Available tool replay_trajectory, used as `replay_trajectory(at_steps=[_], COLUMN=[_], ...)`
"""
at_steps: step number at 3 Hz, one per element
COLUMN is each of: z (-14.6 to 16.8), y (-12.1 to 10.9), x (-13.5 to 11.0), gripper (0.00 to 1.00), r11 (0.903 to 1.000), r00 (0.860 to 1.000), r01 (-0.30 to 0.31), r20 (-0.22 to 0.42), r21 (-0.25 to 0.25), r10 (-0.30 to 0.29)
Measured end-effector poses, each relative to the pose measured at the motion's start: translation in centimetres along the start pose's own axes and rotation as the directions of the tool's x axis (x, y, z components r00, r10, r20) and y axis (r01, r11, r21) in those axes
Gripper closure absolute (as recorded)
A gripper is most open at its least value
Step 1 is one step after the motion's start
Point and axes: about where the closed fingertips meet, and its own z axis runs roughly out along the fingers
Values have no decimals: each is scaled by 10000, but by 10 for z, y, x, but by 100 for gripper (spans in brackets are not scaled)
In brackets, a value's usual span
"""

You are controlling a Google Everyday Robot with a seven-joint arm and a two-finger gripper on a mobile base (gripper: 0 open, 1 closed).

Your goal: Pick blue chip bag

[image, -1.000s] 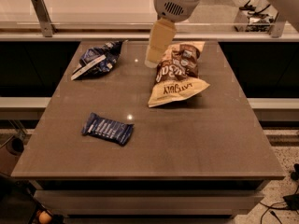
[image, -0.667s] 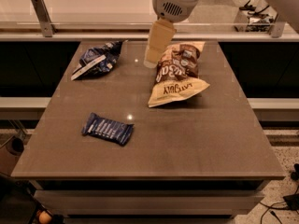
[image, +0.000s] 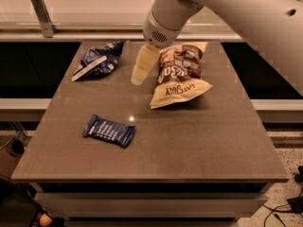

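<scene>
A brown-grey worktop [image: 189, 141] stands amid dark recesses [image: 28, 70], with speckled floor [image: 289, 157] and black cables [image: 283, 208] at lower right. Behind it runs a glossy pale counter [image: 94, 4] catching light, a metal bracket [image: 42, 14] standing on it. The end effector [image: 138, 78] hangs over the worktop's far half.

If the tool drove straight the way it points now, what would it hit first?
Probably bare table, in the gap between the blue chip bag and the tan bag; the tool points down, slightly left. Depth is uncertain.
</scene>
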Motion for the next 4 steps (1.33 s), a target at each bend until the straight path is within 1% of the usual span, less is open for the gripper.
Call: replay_trajectory(at_steps=[1, 2, 3, 4], z=[38, 52, 72, 102], y=[2, -9, -24, -33], x=[-13, -39, -69, -89], gripper=[0, 0, 0, 0], r11=[9990, 9981, 9857, 9722], r00=[9959, 9860, 9701, 9528], r01=[-11, 609, 1651, 2304], r20=[900, 1562, 1751, 1933], r21=[-436, -93, 333, 419], r10=[50, -587, -1684, -2341])
